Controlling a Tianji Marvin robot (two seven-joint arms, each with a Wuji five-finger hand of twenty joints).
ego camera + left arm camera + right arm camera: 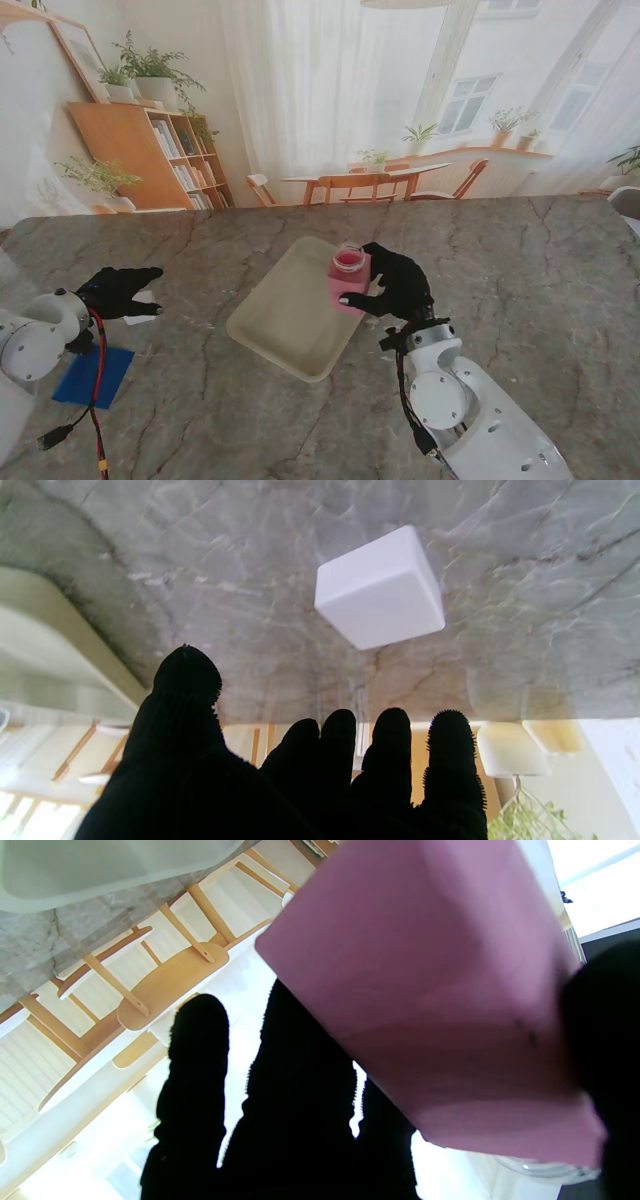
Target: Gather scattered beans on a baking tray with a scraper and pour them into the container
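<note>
Tray (285, 315) sits near the middle of the desk (520, 270) in your stand view, pale and lying at a slant. Your right hand (395, 283) is wrapped around the pink container (348, 280), which hangs over the tray's right edge, its mouth up and red inside. Your left hand (118, 290) is near the desk's left edge, fingers spread, holding nothing; a small white thing shows just beside it. A blue pad (93, 375) lies nearer to you, at the left edge, partly under the left arm. No beans can be made out at this size.

In your left wrist view the left hand (280, 775) has its fingers (187, 680) apart and bare over the marbled desk (525, 580). A white block (380, 587) rests on the desk beyond them, untouched. The tray's corner (45, 630) shows to one side.

In your right wrist view the container (425, 990) fills most of the frame, pinched between the thumb and the fingers (300, 1080) of the right hand (350, 1140). The tray's rim (100, 875) shows past it.
</note>
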